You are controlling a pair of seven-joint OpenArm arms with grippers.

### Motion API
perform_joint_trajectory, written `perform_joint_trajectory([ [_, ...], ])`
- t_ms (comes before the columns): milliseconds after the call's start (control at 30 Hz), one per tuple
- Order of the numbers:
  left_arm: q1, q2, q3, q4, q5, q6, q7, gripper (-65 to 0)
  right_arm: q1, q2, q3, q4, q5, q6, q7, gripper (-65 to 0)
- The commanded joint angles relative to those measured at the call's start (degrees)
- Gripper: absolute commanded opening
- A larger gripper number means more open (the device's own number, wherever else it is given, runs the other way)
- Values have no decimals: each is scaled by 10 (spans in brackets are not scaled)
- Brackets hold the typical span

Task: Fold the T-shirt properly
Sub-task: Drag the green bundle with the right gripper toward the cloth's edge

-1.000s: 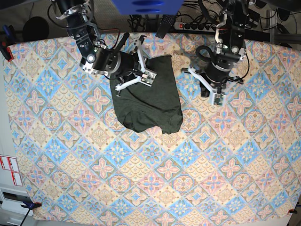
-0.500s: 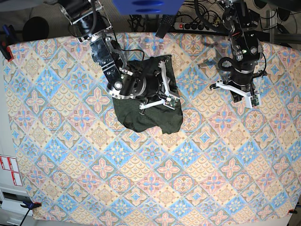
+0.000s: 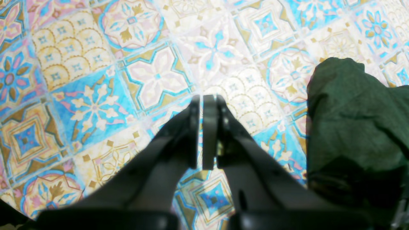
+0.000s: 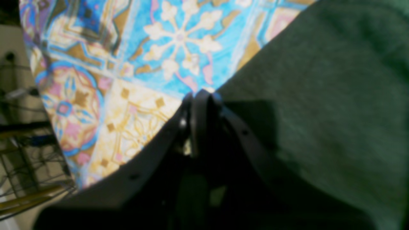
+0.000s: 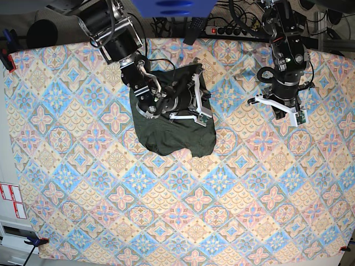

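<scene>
Lying bunched under the closed right gripper (image 5: 203, 117), the T-shirt (image 5: 175, 130).

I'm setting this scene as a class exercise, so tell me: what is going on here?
A two-armed robot is folding a dark green T-shirt, which lies bunched on the patterned tablecloth. The right gripper is down on the shirt's edge, fingers shut; whether it pinches fabric is unclear. The left gripper is off to the side, shut and empty.

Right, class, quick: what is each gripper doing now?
Left gripper: shut, empty, above the cloth beside the shirt.
Right gripper: shut at the shirt's edge; a grip cannot be told.
</scene>
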Motion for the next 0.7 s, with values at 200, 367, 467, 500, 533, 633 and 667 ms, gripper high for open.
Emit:
perform_joint_trajectory([
  [200, -3, -3, -1, 10, 0, 0, -11, -650, 7, 1, 20, -51, -2, 1, 2, -650],
  [367, -3, -2, -1, 10, 0, 0, -11, -650, 6, 28, 90, -52, -3, 1, 2, -650],
  [467, -3, -2, 0, 10, 0, 0, -11, -650, 6, 52, 121, -52, -3, 1, 2, -650],
  [500, -3, -2, 1, 10, 0, 0, -11, -650, 6, 60, 128, -52, -3, 1, 2, -650],
  [533, -3, -2, 1, 10, 0, 0, -11, -650, 6, 68, 140, -52, -3, 1, 2, -650],
  [633, -3, -2, 1, 10, 0, 0, -11, -650, 6, 92, 172, -52, -3, 1, 10, -650],
  [667, -2, -2, 1, 10, 0, 0, -10, -650, 6, 98, 184, -52, -3, 1, 11, -649],
])
